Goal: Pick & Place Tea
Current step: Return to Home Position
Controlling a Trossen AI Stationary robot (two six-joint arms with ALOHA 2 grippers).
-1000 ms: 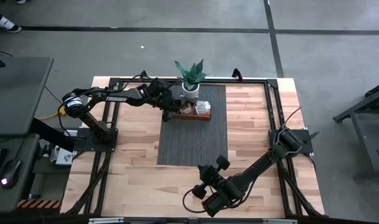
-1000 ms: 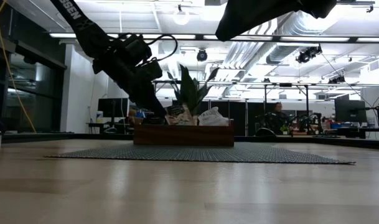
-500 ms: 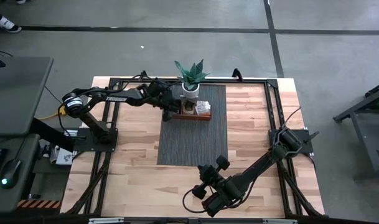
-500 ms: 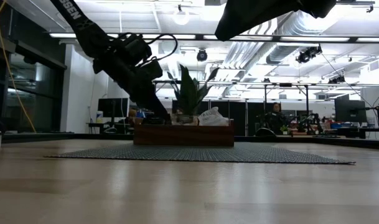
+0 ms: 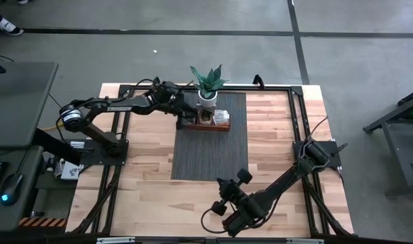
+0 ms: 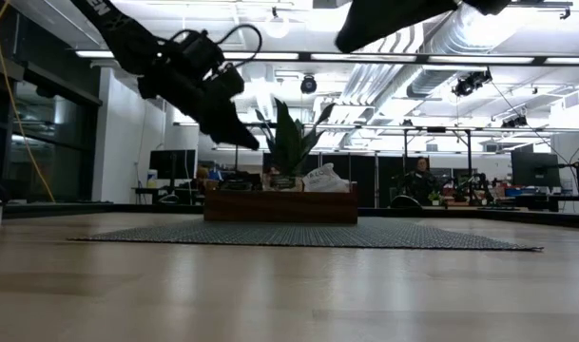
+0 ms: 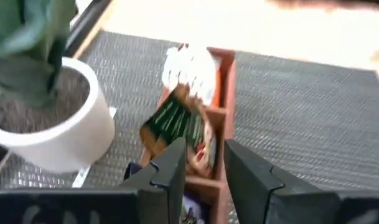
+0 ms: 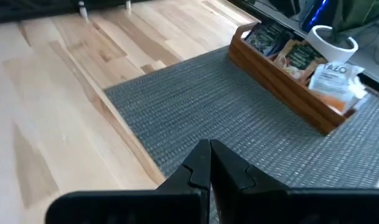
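Left gripper has lifted clear, spread and empty; tea lies just below it in the tray; right gripper pressed together

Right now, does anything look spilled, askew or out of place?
Nothing serious. The tea sachets lean untidily in the tray, some poking above its rim; none lies on the mat. The left gripper hangs open above the tray; the right gripper waits shut, far from the tray.

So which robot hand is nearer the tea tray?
Left. The left gripper hangs above the tray at its left end; the right gripper waits far off across the table.
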